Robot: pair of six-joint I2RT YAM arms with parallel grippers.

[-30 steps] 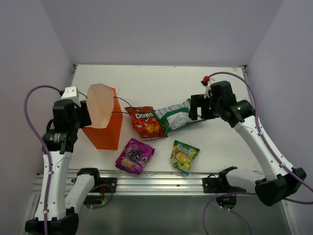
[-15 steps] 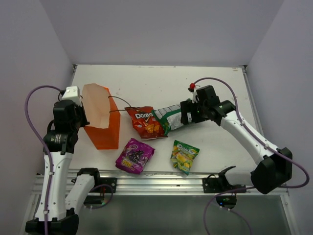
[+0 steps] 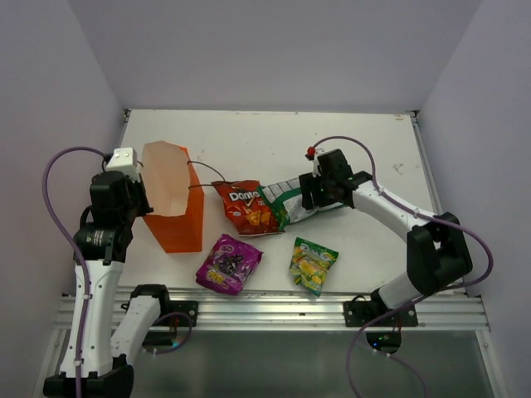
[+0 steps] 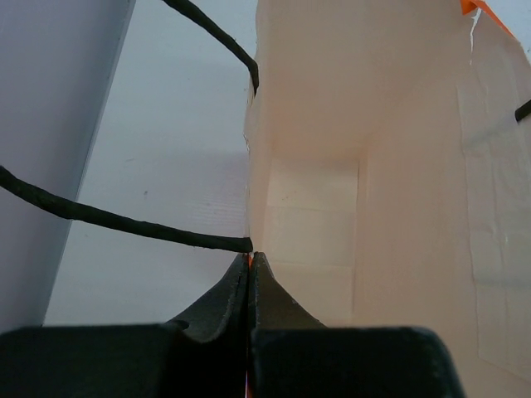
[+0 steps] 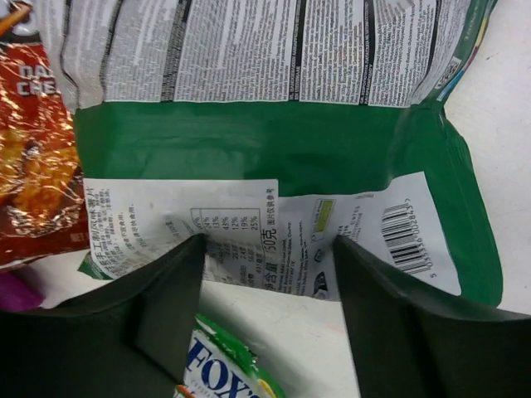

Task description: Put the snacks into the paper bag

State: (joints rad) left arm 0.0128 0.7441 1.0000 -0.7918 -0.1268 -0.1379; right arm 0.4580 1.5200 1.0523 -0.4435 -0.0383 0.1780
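Observation:
The orange paper bag [image 3: 178,225] stands upright at the left, its pale inside [image 4: 398,207] showing. My left gripper [image 3: 137,192] [image 4: 250,257] is shut on its left rim, right beside a dark cord handle [image 4: 124,222]. The red Doritos bag [image 3: 245,207] [image 5: 33,182] lies partly under the green-and-white chip bag [image 3: 290,201] [image 5: 274,149]. My right gripper [image 3: 312,192] [image 5: 267,242] is open, its fingers over that bag's middle. The purple packet [image 3: 228,264] and the yellow-green packet [image 3: 313,264] [image 5: 224,369] lie nearer the front edge.
White walls close in the table [image 3: 249,141] on the left, back and right. A metal rail [image 3: 265,307] runs along the front edge. The bag's second cord handle [image 3: 211,178] loops toward the Doritos bag.
My left gripper has shut on the paper bag's rim. My right gripper has moved left and down over the middle of the green-and-white chip bag, and its jaws have narrowed.

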